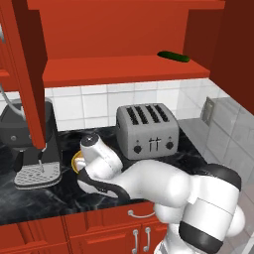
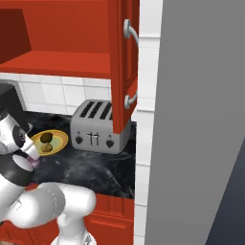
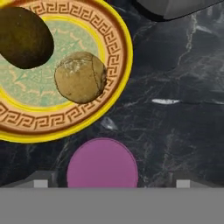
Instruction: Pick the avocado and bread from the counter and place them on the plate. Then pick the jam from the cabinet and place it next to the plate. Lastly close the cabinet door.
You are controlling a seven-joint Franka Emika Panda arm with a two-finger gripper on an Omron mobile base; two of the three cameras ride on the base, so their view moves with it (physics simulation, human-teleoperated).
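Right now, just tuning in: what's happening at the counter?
The avocado and bread already lie on the plate. The jam stands on the counter right beside the plate, between the tips of the open gripper, which hovers directly above it. In the left base view the cabinet door is not yet closed.

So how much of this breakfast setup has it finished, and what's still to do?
Mostly done. The avocado and bread already lie on the plate. The jam stands on the counter right beside the plate, between the fingers of the open tool. Still left: the cabinet door stands open and needs closing.
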